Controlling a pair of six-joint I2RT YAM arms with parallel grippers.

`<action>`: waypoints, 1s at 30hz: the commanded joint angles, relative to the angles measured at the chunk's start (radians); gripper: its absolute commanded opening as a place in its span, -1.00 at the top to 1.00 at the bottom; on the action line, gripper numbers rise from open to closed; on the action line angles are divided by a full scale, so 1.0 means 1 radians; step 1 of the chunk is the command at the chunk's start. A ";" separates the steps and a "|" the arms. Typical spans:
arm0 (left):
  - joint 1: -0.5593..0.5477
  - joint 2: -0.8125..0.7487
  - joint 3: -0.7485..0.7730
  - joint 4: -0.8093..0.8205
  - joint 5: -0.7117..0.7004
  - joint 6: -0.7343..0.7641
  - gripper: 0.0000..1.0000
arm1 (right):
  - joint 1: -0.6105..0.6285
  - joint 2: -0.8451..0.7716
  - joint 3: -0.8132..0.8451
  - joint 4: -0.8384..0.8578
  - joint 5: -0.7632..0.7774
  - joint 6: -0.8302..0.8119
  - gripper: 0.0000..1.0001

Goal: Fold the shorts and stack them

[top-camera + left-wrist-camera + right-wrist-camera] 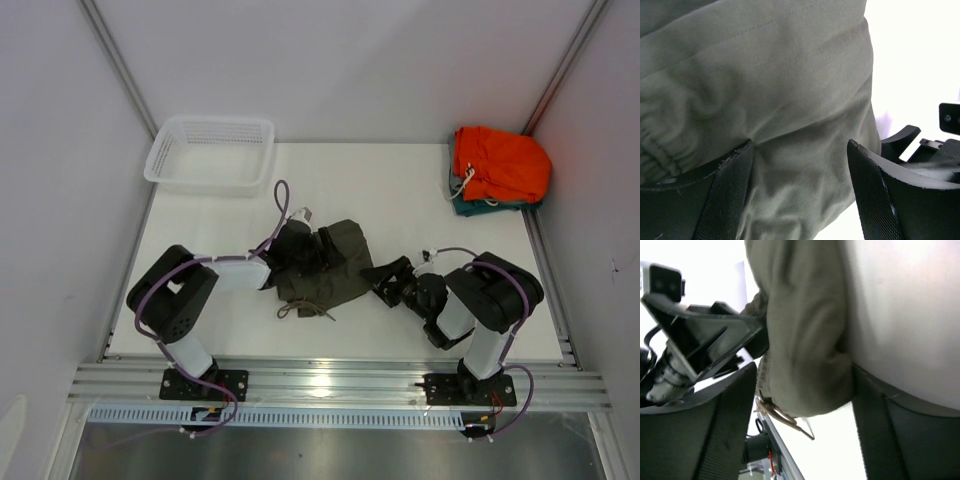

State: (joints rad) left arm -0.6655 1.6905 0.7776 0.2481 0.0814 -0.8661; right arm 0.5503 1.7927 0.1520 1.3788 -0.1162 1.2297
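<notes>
Both wide: left claw (pixel 799 144) straddles shorts (pixel 790 75), released; right claw (pixel 804 369) brackets bunched edge, grip impossible to tell.

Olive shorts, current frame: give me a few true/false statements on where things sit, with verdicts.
1. The olive shorts lie on the table between the two arms. True.
2. The orange shorts are inside the basket. False: they sit at the table's far right corner, on top of a teal garment; the basket is at the far left.
3. A cord trails out from the near edge of the olive shorts. True.
4. The left end effector is well away from the olive shorts. False: in the left wrist view, olive cloth fills the gap between its fingers.
</notes>
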 commanded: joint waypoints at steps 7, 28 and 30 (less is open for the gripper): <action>-0.011 -0.074 0.037 -0.107 -0.112 0.041 -0.56 | -0.001 -0.177 -0.069 -0.334 0.064 -0.055 0.02; -0.014 -0.118 0.052 -0.148 -0.123 0.101 -0.56 | -0.026 -0.599 0.063 -0.886 0.090 -0.225 0.53; -0.019 -0.129 0.055 -0.159 -0.137 0.111 -0.57 | -0.024 -0.616 0.081 -0.946 0.096 -0.229 0.49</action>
State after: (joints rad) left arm -0.6724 1.6157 0.7937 0.1059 -0.0212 -0.7990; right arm 0.5285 1.2018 0.2028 0.4969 -0.0345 1.0298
